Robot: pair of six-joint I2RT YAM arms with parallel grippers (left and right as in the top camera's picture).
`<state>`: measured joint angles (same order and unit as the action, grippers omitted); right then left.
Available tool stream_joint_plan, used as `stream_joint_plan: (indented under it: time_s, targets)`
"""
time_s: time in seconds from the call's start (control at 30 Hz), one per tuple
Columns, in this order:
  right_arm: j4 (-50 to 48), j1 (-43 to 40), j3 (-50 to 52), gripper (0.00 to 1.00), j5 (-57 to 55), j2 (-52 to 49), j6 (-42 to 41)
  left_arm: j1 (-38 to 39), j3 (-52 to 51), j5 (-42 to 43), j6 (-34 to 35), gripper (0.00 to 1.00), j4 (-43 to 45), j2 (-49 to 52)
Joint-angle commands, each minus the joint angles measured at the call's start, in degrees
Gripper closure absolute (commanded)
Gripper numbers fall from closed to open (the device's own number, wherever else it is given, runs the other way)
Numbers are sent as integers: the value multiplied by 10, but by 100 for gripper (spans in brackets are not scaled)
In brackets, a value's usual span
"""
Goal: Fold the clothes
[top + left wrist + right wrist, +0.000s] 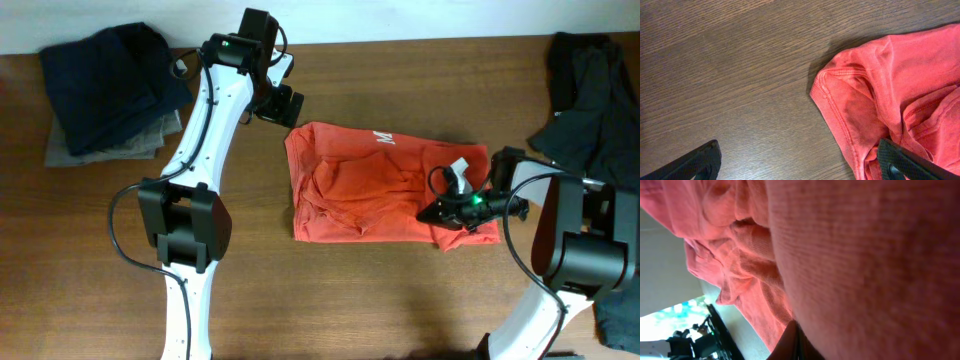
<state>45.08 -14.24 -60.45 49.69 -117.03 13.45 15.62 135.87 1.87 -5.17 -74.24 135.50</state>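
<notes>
- At the table's (400, 300) left end, we see dark folded clothes (105, 90) piled.
- Left gripper (287, 106) hangs at a corner of the red-orange T-shirt (365, 185), jaws wide, holding nothing.
- The T-shirt lies crumpled mid-table.
- Right gripper (447, 210) is closed at the inner edge of the shirt's folded-over right part.
- Dark garments (595, 90) lie at far right.

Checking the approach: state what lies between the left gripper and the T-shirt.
Only bare table, per the left wrist view, between the open left gripper and the T-shirt.
</notes>
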Motion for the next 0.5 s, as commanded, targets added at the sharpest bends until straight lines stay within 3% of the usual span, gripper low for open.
stream_joint_plan:
  time_s: [0.0,0.2,0.47]
  targets:
    - [2,3,11,96,-25,-5,3,-4,10,-2,-9,1,1,-21]
    - [125,3,-61,96,36,30,74,-4,10,-2,-9,1,-2,-21]
    - [185,3,-93,96,-43,85,73,-4,10,-2,-9,1,-2,-21]
